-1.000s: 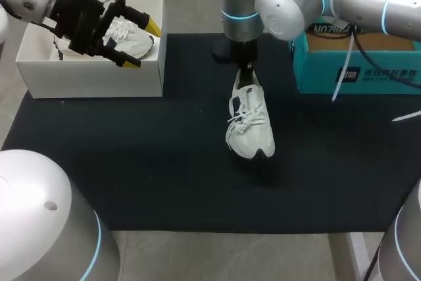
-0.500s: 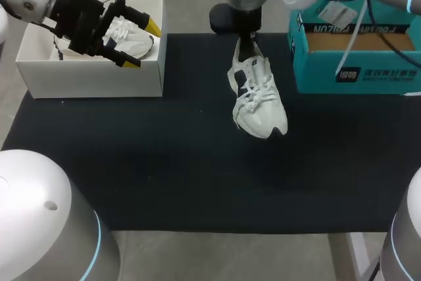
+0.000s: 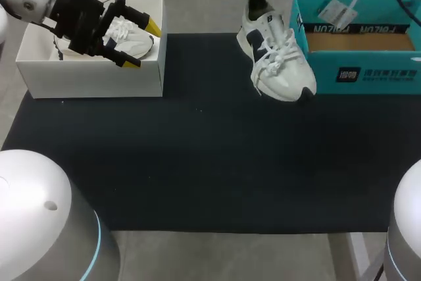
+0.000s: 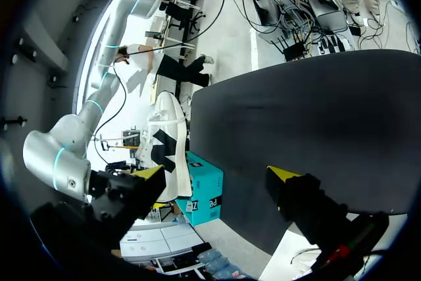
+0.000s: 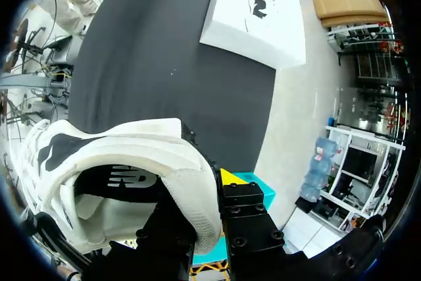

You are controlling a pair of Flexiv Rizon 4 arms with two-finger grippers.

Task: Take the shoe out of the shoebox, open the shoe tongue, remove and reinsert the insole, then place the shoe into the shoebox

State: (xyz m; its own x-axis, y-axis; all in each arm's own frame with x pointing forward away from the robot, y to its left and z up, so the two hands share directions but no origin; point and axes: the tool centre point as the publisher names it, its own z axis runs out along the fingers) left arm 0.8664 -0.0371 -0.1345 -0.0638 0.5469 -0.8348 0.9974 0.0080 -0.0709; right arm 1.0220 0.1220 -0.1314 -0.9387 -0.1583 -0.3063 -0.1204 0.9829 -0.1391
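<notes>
- The dark surface [image 3: 197, 162] spreads out below both grippers and carries a box at each end.
- The teal shoebox [image 3: 368, 74] stands open just beside the right gripper. Its brown inside faces up. From the left wrist view it shows well ahead of that gripper, behind the hanging shoe [image 4: 205, 192].
- The white shoebox [image 3: 92, 77] sits directly under the left gripper, also open. From the right wrist view it lies far ahead, across the surface [image 5: 263, 14].
- The shoe [image 3: 279, 64], white with dark side markings and white laces, hangs below the right gripper, roughly level and sole down. Its toe is against the teal shoebox's near corner as seen from above; whether it touches cannot be told.
- A second white shoe [image 3: 131, 41] lies inside the white shoebox, right under the left gripper's fingers.
- The right gripper [image 5: 207, 202] is clamped on the shoe's heel collar, with one finger inside the opening and the yellow-tipped finger [image 5: 230, 177] pressed on the outside.
- The left gripper [image 3: 142, 45] hovers over the white shoebox with its fingers spread wide, holding nothing. From its own wrist view [image 4: 217, 176] the hanging shoe, the teal shoebox and the surface show between the two yellow tips.
</notes>
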